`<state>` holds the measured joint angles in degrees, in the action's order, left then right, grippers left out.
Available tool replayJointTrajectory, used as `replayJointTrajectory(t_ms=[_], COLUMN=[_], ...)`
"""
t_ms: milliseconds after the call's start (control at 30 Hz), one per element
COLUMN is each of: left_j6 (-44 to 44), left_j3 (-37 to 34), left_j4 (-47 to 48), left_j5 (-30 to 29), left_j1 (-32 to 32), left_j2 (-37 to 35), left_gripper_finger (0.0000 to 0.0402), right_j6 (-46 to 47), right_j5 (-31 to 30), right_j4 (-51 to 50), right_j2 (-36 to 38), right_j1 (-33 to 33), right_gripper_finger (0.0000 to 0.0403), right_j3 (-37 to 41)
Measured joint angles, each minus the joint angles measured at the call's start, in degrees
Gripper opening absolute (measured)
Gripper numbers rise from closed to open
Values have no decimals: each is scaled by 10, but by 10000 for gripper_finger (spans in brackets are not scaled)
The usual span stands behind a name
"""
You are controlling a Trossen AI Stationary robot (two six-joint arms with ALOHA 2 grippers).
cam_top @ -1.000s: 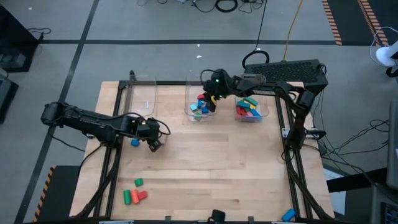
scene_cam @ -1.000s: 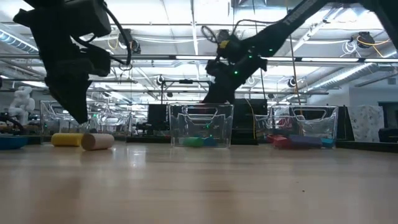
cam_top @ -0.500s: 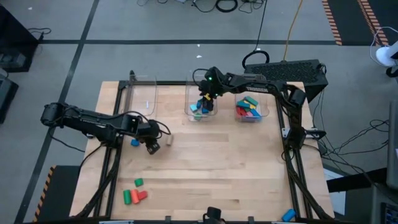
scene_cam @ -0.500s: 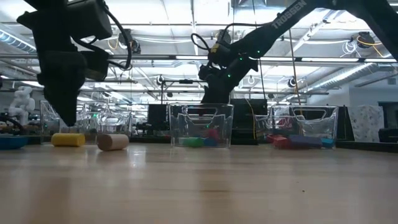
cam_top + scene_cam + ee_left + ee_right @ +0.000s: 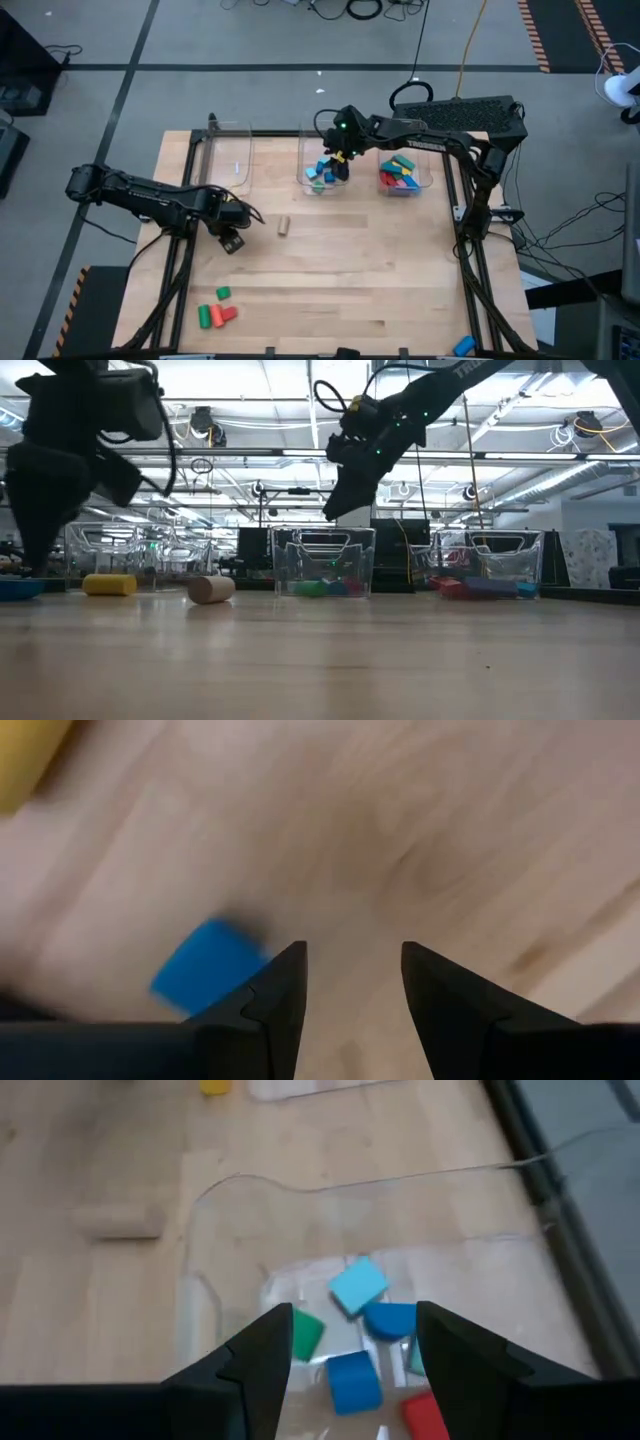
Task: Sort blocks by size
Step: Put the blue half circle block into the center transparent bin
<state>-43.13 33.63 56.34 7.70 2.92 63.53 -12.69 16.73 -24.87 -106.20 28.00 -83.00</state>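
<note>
Fingers (image 5: 262,1360) on your right gripper (image 5: 352,1370) are standing apart with nothing between them; it's hanging over the middle clear bin (image 5: 308,150), above the pile inside. Looking down past it you're seeing a light blue cube (image 5: 357,1285), a blue cylinder (image 5: 388,1320), a blue block (image 5: 352,1380), a green block (image 5: 306,1334) and a red block (image 5: 424,1416) lying in that bin.

Fingers (image 5: 283,995) on your left gripper (image 5: 352,990) are also parted and gripping nothing, sitting low over the wood table (image 5: 380,270) on the left side. A small blue block (image 5: 205,968) is lying just beside the one finger, not between the two. A yellow piece (image 5: 28,760) is showing at the edge of that wrist view, well clear of the gripper.

A tan wooden cylinder (image 5: 283,226) is lying on its side on the table, just right of the left gripper (image 5: 232,241) and apart from it.

You're also looking at the right clear bin (image 5: 426,172), which is holding bar-shaped blocks in red, green, blue and pink (image 5: 401,173). The left clear bin (image 5: 232,150) is standing at the table's far-left end.

Near the front-left corner, a green cylinder (image 5: 223,293), a second green piece (image 5: 203,316) and a red-orange pair (image 5: 222,315) are lying loose in a group. A blue block (image 5: 463,346) is sitting at the front-right edge.
</note>
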Motion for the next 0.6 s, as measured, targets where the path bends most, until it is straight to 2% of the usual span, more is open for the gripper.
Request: replayJointTrajectory(t_ms=[167,333,600], left_j6=[40,114,150], left_j3=[0,0,0], left_j4=[65,66,66], left_j5=[-31,-64,-58], left_j1=[0,0,8], left_j2=[1,7,57], left_gripper_finger=[164,164,164], right_j6=[-2,-2,-1], right_j5=[0,0,0], right_j4=[-4,-4,-11], right_j2=[1,1,1], right_j1=[-22,-42,-67], right_gripper_finger=[198,198,198], right_j3=[0,0,0])
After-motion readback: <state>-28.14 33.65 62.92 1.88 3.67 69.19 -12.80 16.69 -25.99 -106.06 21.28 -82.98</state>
